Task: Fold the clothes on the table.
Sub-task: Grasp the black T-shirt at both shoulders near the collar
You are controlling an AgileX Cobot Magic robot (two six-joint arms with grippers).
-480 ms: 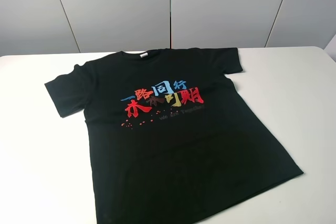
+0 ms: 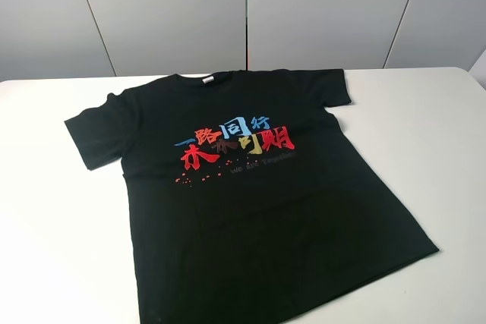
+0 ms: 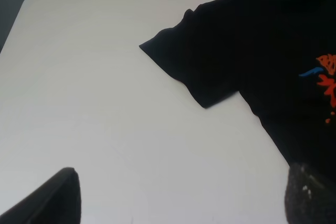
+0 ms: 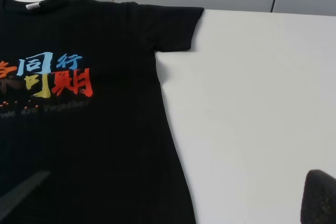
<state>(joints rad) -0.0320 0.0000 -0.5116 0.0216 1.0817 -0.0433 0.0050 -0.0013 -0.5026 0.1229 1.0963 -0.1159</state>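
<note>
The clothes are one black T-shirt [image 2: 250, 210] lying flat and face up on the white table [image 2: 53, 225], collar toward the far edge. Red, blue and yellow characters [image 2: 235, 144] cross its chest. Neither gripper shows in the high view. In the left wrist view my left gripper [image 3: 181, 203] is open, its fingertips [image 3: 52, 198] wide apart, one over the table [image 3: 94, 93] and one over the shirt's side edge, short of the shirt's sleeve [image 3: 184, 61]. My right gripper [image 4: 170, 203] is also open, one fingertip [image 4: 320, 198] over the table [image 4: 252, 103], the other over the shirt's body [image 4: 105, 145].
Grey wall panels [image 2: 243, 13] stand behind the table's far edge. A rounded table corner [image 3: 26, 3] shows in the left wrist view. The shirt's hem runs off the bottom of the high view.
</note>
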